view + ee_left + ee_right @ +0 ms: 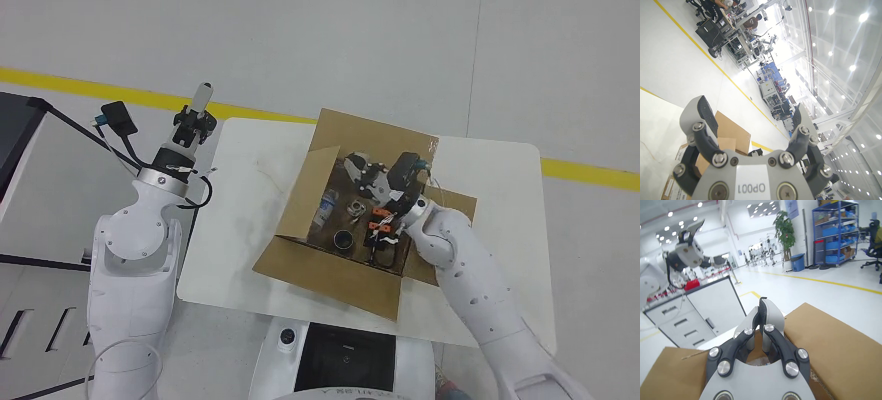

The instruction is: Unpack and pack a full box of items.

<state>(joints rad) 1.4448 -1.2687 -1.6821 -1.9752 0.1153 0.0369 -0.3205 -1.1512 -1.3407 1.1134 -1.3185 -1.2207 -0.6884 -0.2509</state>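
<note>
Currently R gripper (761, 307) is closed, pads pressed together, nothing seen between them, over the open cardboard box (300, 262) at centre frame in top view. Small items (352, 208) lie inside box. L gripper (751, 103) is spread wide, upper left, just off corner of white table (240, 220).

A white table (250, 170) stands near a yellow floor line (80, 86); beyond, a drawer cabinet (696, 313), 1 potted plant (785, 228), blue shelving (834, 234).
</note>
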